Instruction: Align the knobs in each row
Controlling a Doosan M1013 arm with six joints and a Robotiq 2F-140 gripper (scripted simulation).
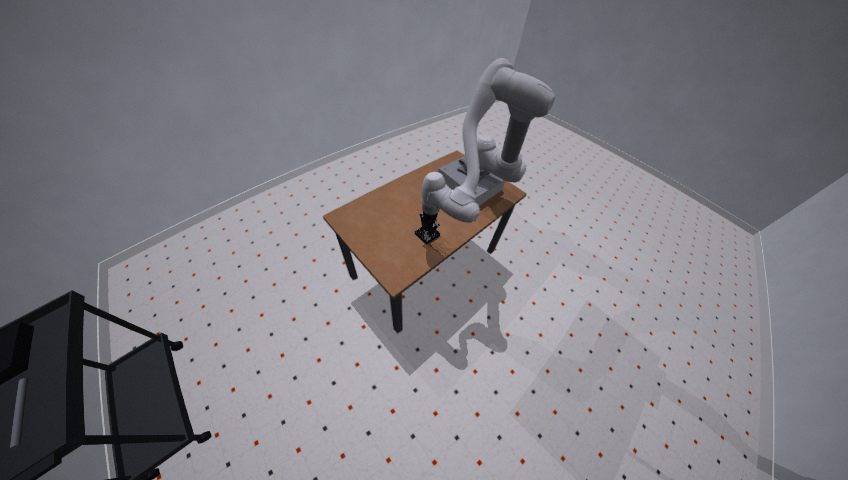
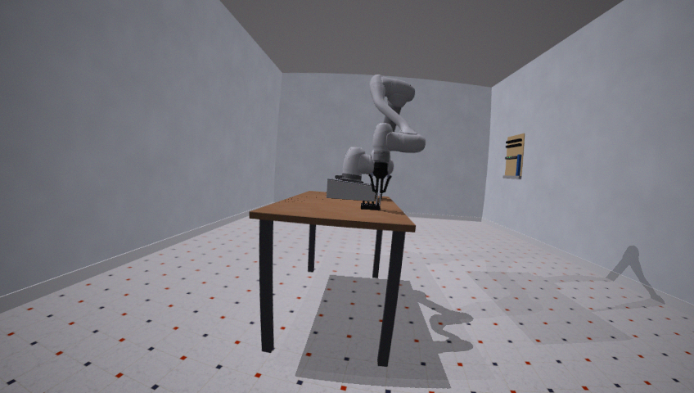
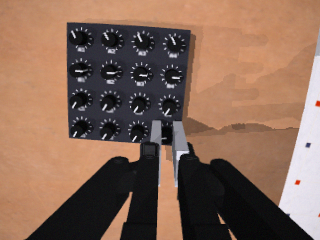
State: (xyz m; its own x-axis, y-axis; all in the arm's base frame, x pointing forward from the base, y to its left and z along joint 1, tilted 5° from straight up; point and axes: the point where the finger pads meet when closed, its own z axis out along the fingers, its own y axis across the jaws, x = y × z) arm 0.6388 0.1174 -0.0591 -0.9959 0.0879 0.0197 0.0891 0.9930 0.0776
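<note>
Black knob box (image 3: 128, 83) on the wooden table (image 1: 380, 228), with the gripper (image 3: 166, 146) down at its near right corner knob (image 3: 167, 132).

White arm (image 1: 476, 148) rises from its grey base (image 2: 344, 189) at the far end of the table, folds over at a high elbow and comes down with the wrist pointing straight at the table top. The gripper is nearly closed, and its two grey fingertips stand on both sides of the corner knob, so it has this knob in its grip. The knob box lies flat on the table, ahead of and left of the fingers in the wrist view, with sixteen knobs in four rows of four. Each visible knob carries a white line; the held one is mostly hidden by the fingers. To the right of the gripper is the table edge and the tiled floor (image 3: 308, 154).
</note>
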